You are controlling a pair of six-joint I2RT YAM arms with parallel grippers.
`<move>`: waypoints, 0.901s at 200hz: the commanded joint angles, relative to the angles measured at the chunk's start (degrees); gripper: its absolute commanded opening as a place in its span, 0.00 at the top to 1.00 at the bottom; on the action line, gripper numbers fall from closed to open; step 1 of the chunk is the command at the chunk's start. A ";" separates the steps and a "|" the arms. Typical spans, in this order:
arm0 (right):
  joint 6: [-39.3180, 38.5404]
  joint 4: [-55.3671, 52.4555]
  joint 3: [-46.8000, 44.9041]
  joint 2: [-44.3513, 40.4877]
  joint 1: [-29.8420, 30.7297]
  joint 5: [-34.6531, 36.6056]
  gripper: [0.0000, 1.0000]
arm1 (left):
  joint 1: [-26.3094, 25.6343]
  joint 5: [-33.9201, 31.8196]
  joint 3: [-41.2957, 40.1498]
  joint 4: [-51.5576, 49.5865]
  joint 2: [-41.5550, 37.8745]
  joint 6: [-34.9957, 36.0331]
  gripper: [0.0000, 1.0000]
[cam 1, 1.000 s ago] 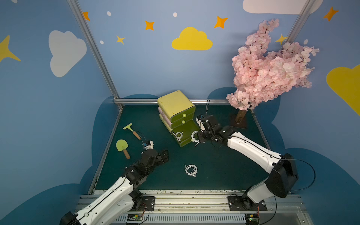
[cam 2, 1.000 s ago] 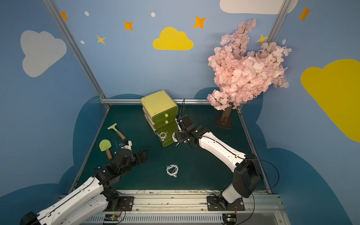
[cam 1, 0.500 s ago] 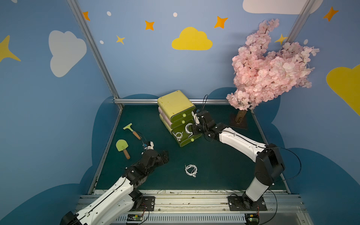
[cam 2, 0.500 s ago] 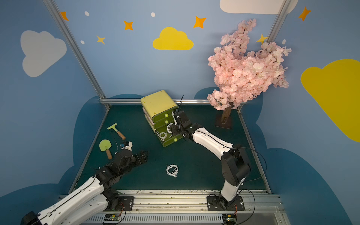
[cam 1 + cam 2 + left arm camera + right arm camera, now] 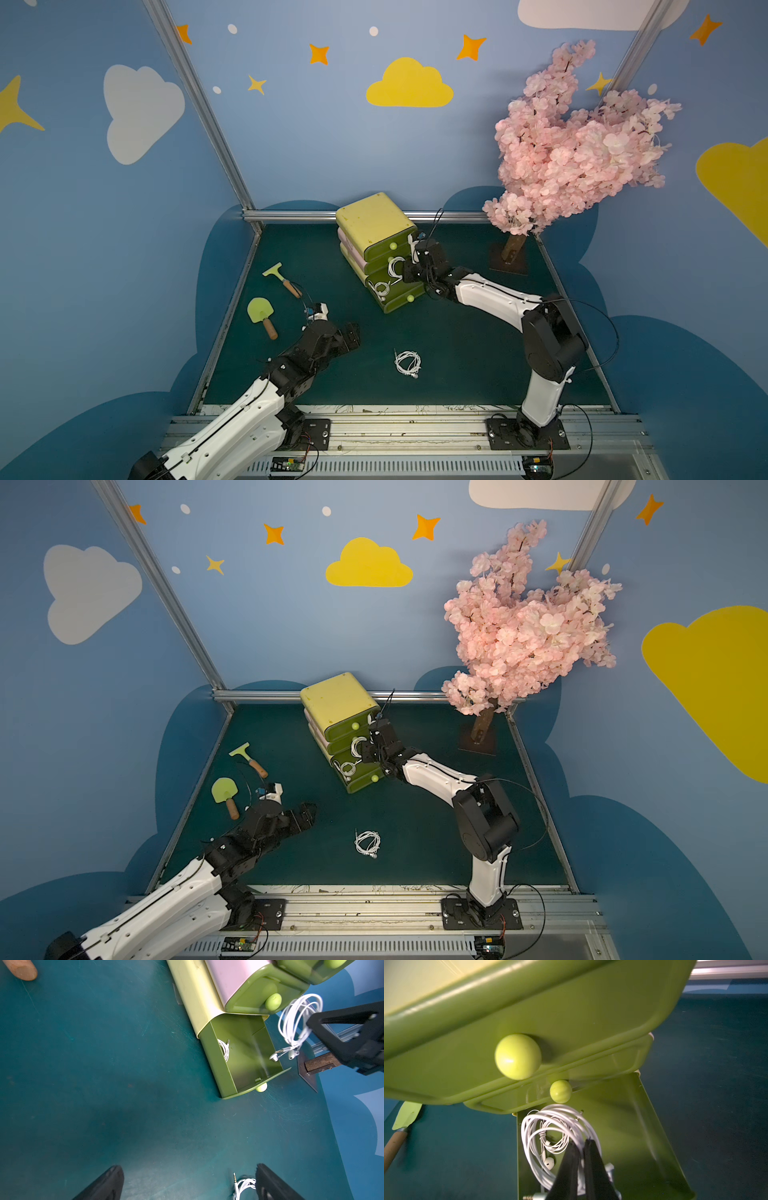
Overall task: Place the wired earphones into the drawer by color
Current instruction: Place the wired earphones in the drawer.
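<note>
My right claw is clenched on a white earphone coil just above the open bottom drawer, where another white coil lies. My left claw gapes empty, apart from that drawer, near a third coil.

left claw: jaws wide apart (held low) | right claw: jaws pinched together, held higher

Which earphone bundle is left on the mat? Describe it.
Find the green drawer tower at the mat's back. Nearer the front rail a white coiled bundle lies alone. The stored bundle lies in the open bottom drawer; the held bundle hangs from the right claw.
</note>
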 commanded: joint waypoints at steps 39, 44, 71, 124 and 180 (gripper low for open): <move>3.98 4.46 -0.92 4.55 -0.90 -0.89 0.90 | 0.29 1.03 -0.81 0.39 -0.36 -0.11 0.00; 4.28 4.60 -1.12 4.79 -0.99 -0.98 0.90 | 0.34 1.10 -0.77 0.30 -0.28 -0.14 0.00; 5.84 6.30 -2.34 5.70 -1.55 -1.53 0.90 | 0.32 1.47 -0.67 0.45 -0.06 -0.18 0.00; 7.02 6.00 -2.36 7.13 -2.39 -2.78 0.88 | 0.36 4.18 -0.06 0.86 1.59 -0.67 0.00; 8.07 5.32 -2.54 6.46 -3.05 -4.87 0.72 | -1.06 10.14 2.12 0.70 6.62 -2.27 0.00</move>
